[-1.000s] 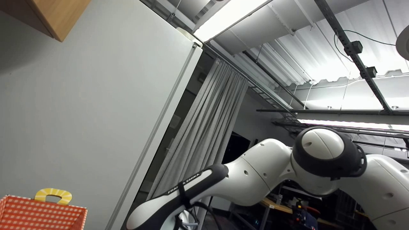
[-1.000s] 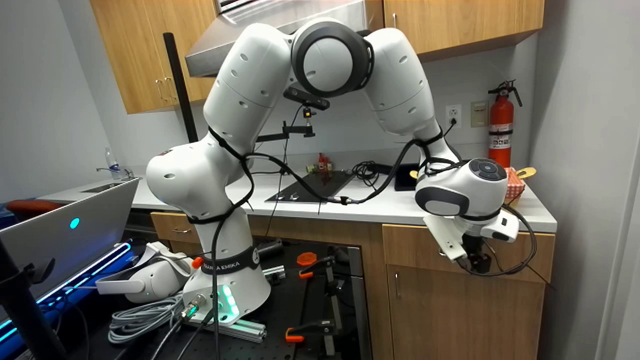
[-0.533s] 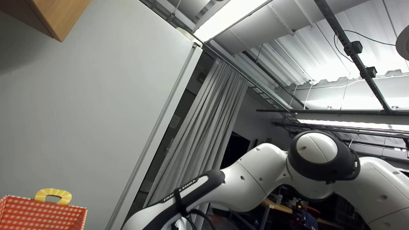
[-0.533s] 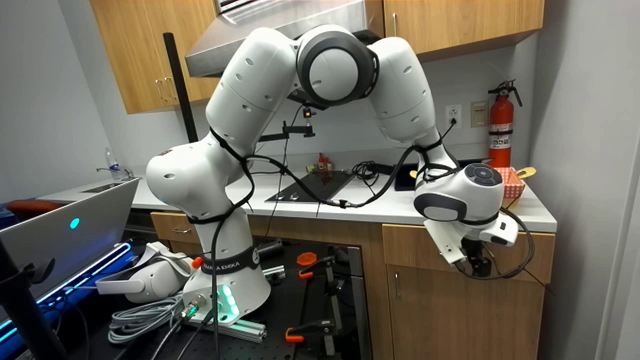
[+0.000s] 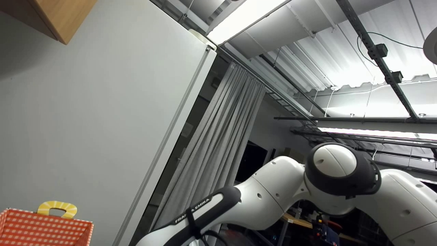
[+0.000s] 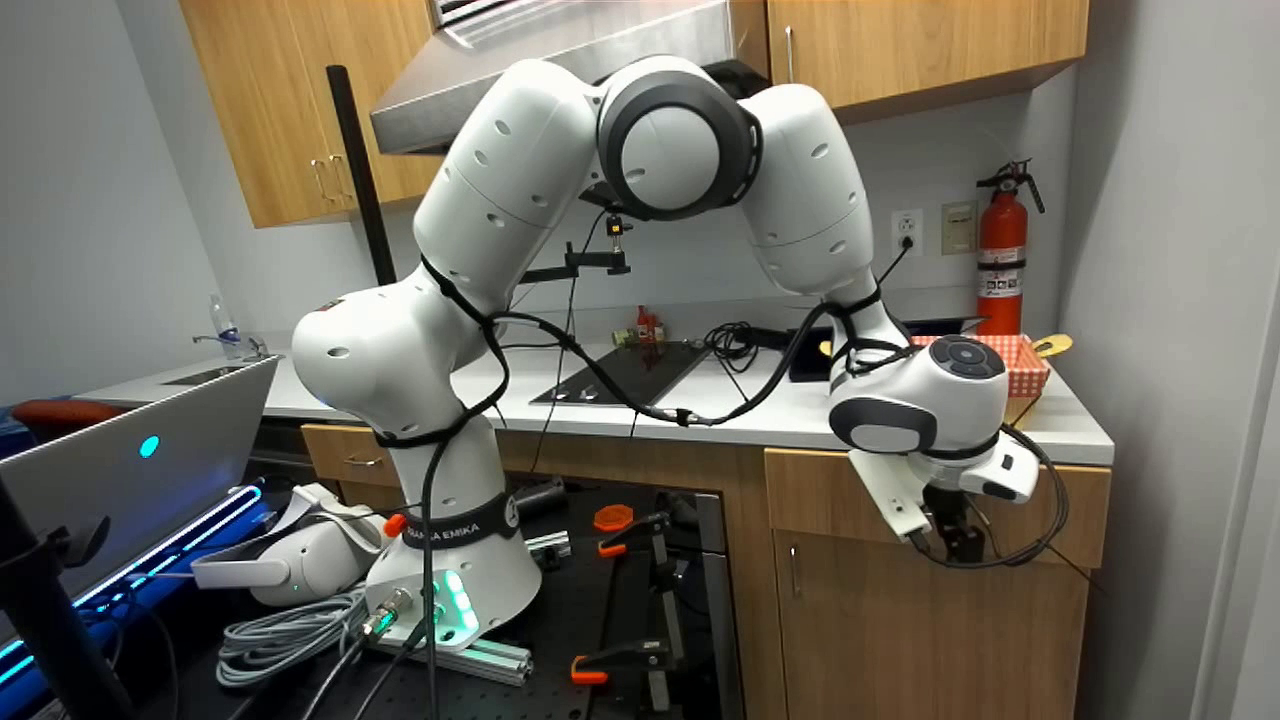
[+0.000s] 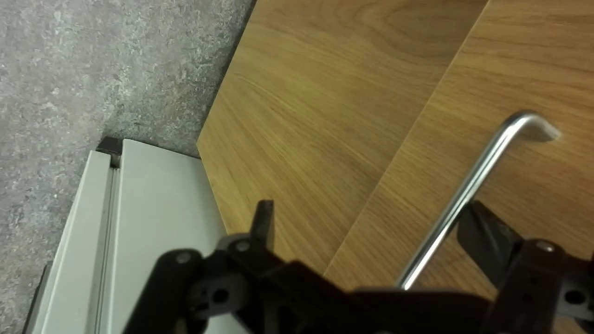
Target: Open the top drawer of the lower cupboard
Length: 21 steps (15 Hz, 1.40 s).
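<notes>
The wooden top drawer (image 6: 815, 492) of the lower cupboard looks shut, flush above the cupboard door (image 6: 930, 640). In the wrist view, the drawer front (image 7: 552, 65) carries a silver bar handle (image 7: 457, 204) running diagonally. My gripper (image 7: 370, 205) is open, with one black finger on each side of the bar. The right finger's tip lies right beside the bar; I cannot tell if it touches. The left finger is well away, over the neighbouring panel. The handle's lower end is hidden behind the gripper. In an exterior view, the gripper (image 6: 962, 543) hangs before the drawer.
A white counter (image 6: 1075, 430) overhangs the drawer. A red checked box (image 6: 1028, 368) and a fire extinguisher (image 6: 1000, 260) stand at its right end. A grey wall (image 6: 1170, 300) is close on the right. A cable loop (image 6: 1062, 500) hangs around the wrist.
The arm has lowered, and the gripper has moved down a little in front of the drawer. More of the red checked box shows behind the wrist. The drawer has not moved.
</notes>
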### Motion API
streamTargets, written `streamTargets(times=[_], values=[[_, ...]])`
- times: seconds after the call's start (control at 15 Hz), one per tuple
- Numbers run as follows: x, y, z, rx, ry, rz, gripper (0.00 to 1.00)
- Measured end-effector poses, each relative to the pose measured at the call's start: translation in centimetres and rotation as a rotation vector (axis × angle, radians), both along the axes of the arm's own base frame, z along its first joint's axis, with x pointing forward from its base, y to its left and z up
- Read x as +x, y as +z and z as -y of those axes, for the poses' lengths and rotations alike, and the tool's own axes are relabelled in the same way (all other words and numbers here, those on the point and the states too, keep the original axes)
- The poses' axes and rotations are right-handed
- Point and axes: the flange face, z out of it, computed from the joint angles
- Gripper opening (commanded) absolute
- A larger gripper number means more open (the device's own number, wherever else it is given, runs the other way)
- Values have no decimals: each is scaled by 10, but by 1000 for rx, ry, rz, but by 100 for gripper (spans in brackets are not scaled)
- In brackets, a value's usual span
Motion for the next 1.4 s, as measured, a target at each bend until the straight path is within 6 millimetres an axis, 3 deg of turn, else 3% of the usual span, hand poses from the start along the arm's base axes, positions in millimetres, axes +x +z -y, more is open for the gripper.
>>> streamTargets(times=[0.27, 0.53, 1.2, 1.4], values=[[3, 1, 16, -38, -15, 2, 100], [5, 3, 49, -100, -39, -2, 100], [-15, 9, 102, -150, -131, -86, 100], [-23, 9, 131, -145, -255, -195, 100]])
